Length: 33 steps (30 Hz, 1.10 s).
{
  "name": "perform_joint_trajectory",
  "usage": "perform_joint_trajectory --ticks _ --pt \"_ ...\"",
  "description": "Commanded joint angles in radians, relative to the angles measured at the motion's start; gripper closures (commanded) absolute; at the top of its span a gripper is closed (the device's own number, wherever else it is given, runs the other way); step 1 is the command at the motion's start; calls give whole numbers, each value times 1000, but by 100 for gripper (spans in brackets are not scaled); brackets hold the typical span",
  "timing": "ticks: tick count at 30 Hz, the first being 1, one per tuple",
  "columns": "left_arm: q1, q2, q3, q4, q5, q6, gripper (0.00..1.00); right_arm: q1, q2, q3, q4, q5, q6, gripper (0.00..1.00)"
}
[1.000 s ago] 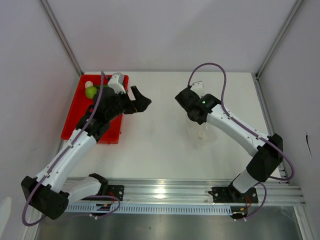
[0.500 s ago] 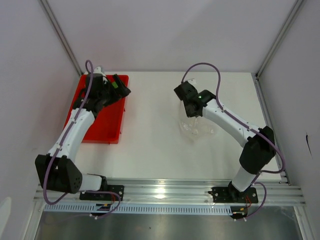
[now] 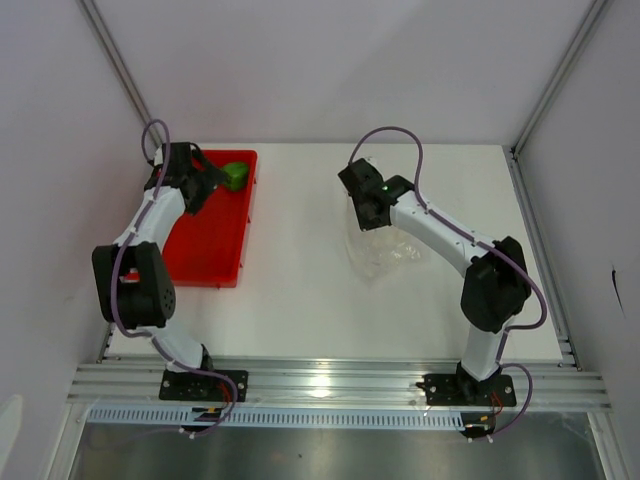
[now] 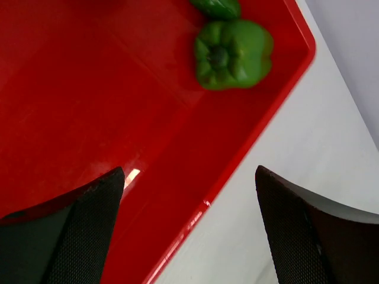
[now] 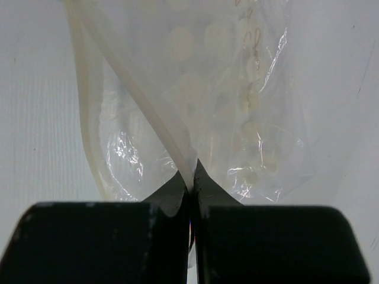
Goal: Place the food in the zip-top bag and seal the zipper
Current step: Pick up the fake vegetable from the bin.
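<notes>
Evidently little is done: the right gripper pinches the clear crinkly zip-top bag by its thin zipper strip at mid-table, while the left gripper, wide and empty, hovers over a whole green pepper unbagged in the red plastic tray.

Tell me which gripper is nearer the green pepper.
Left. The left gripper hangs open over the red tray, the pepper just ahead of its fingertips. The right gripper is across the table, shut on the bag.
</notes>
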Motion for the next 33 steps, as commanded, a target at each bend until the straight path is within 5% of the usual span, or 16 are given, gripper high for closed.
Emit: perform_joint_trajectory --ticks 1,5,13,21,33 --pt "28 45 34 116 -41 -60 8 -18 23 45 42 -31 -21 100" --pt "34 177 220 39 -45 -69 6 -33 48 53 53 -51 -40 100" --pt "54 389 365 66 95 -189 0 -50 83 65 73 -80 -64 100" --pt "58 503 406 189 247 -230 0 -58 89 59 79 -92 -66 100" --pt "57 613 491 174 287 -272 1 -64 82 39 81 -86 -63 100"
